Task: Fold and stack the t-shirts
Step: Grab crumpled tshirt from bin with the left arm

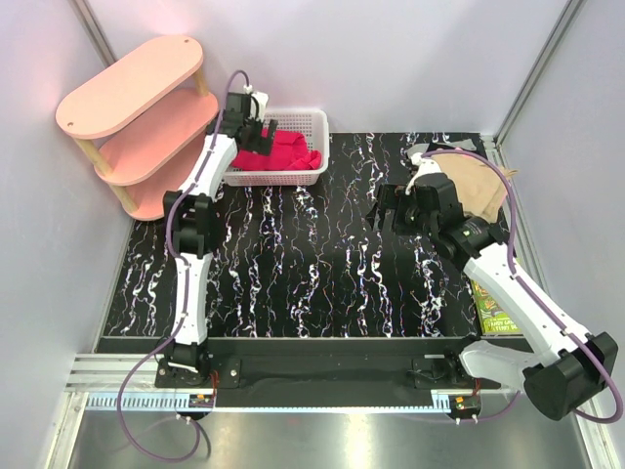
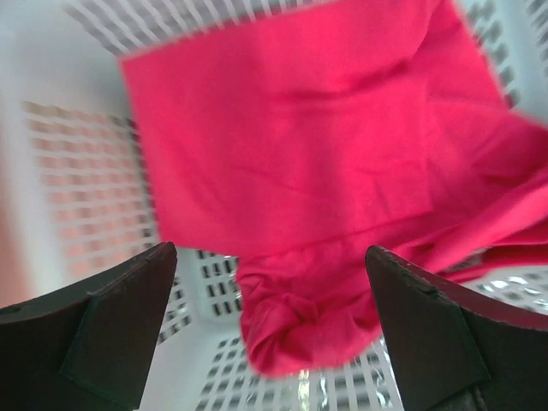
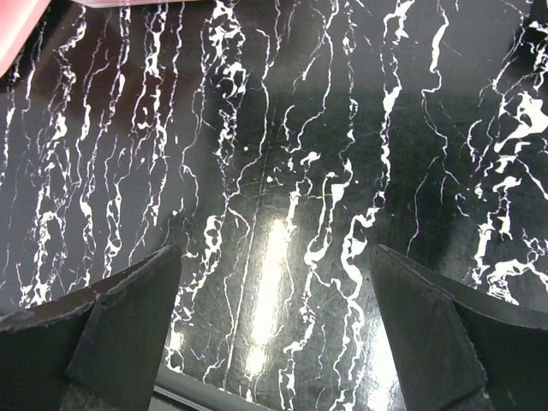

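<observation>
Across the black white-veined table (image 1: 293,264), most of the middle lies bare between the two arms, with a pink three-tier shelf (image 1: 137,107) off its far-left corner. At the far edge sits the white mesh basket (image 1: 314,119), and in it the crimson-pink t-shirt (image 1: 285,153) lies crumpled, a bunched fold hanging toward the basket's near side in the left wrist view (image 2: 317,145). A folded tan t-shirt (image 1: 480,193) rests at the far right of the table, partly behind the right arm. The left gripper (image 1: 262,132) hovers just over the basket with its fingers spread wide around nothing, the crimson cloth directly beneath them (image 2: 270,253). The right gripper (image 1: 389,213) hangs above bare tabletop near the tan shirt, fingers likewise wide apart and empty (image 3: 274,257). This looks like the step of fetching the next shirt: the crimson one is not yet gripped. The next move probably calls for lowering the left fingers onto the raised fold, pinching cloth alone and not the mesh, then lifting it clear of the rim and onto the open table for spreading.
</observation>
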Motion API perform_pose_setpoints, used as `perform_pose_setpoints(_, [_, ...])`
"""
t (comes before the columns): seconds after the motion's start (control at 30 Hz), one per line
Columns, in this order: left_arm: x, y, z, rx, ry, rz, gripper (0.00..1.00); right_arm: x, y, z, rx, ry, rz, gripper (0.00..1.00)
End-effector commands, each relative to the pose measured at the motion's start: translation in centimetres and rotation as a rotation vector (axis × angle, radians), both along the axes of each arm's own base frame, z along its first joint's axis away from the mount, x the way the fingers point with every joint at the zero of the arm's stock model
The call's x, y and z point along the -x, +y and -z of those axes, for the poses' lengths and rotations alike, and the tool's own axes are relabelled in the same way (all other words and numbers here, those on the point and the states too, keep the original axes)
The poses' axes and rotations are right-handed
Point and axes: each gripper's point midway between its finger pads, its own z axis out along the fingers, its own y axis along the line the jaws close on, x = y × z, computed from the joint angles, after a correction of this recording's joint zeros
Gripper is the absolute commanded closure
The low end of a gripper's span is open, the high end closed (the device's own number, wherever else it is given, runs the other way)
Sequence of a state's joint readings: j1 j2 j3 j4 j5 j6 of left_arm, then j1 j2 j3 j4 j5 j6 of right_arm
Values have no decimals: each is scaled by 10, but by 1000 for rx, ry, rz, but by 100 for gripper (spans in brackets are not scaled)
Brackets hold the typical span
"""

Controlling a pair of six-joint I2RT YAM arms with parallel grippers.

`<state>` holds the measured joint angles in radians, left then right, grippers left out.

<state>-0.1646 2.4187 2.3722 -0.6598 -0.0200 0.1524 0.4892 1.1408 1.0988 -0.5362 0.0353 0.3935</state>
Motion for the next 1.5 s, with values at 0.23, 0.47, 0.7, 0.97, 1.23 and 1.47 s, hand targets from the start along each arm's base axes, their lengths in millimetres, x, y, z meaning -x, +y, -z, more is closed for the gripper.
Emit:
perform_pose_setpoints(0.23, [-18, -21, 33, -23, -23, 68, 1, 14, 5, -33, -113, -113, -24, 4])
perform_pose_setpoints(0.47, [-19, -23, 50, -61, -7, 101, 1, 21, 8, -56, -165, -144, -44, 5])
perform_pose_setpoints(0.7, [-18, -17, 76, -189, 20, 126, 1, 29, 5, -74, -191, -167, -44, 8])
perform_pose_setpoints(0.97, [-18, -7, 99, -288, 53, 155, 38, 29, 8, -79, -200, -159, -54, 11])
perform_pose_setpoints(1.23, [-21, 6, 70, -306, 13, 128, 100, 28, 10, -78, -201, -152, -60, 13])
perform_pose_setpoints(1.47, [-18, -3, -123, -179, -323, 114, 100, 26, 11, -69, -189, -141, -65, 16])
